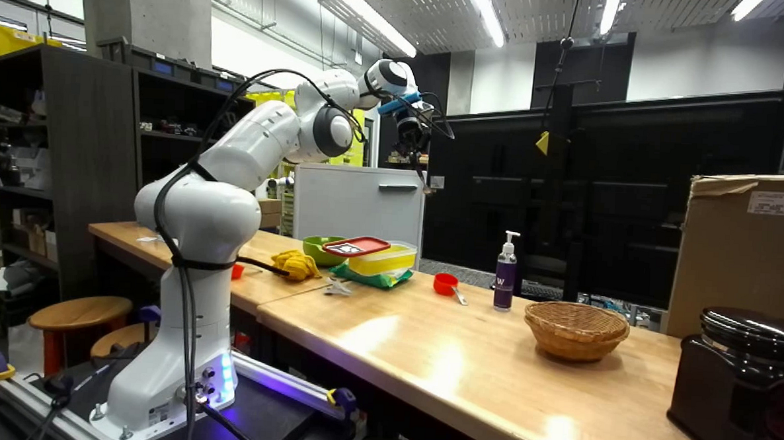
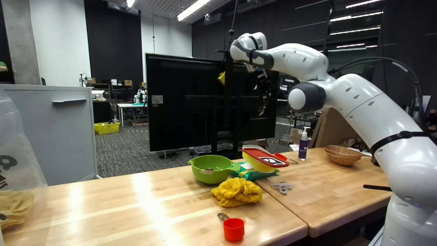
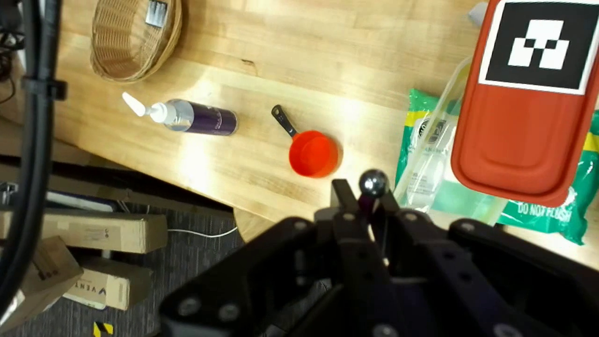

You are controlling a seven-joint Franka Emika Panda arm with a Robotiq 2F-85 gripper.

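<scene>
My gripper (image 3: 362, 201) is shut on a slim dark object with a shiny silver ball end (image 3: 373, 182). In both exterior views the gripper (image 1: 422, 168) (image 2: 265, 99) hangs high above the table, apart from everything on it. A red measuring cup (image 3: 313, 154) with a dark handle lies below, nearest the fingertips in the wrist view. A pump bottle (image 3: 210, 118) with a purple label stands beyond it, near a wicker basket (image 3: 173, 37). A clear and yellow container with a red lid (image 3: 514, 140) rests on a green wipes packet (image 3: 580, 206). The lid sits tilted.
A green bowl (image 2: 208, 171), a yellow cloth (image 2: 237, 192), a grey clip-like piece (image 2: 282, 187) and another red cup (image 2: 234, 229) are on the table. A black canister (image 1: 735, 394) and a cardboard box (image 1: 741, 262) stand at one end. A plastic bag (image 2: 17, 153) stands at the other.
</scene>
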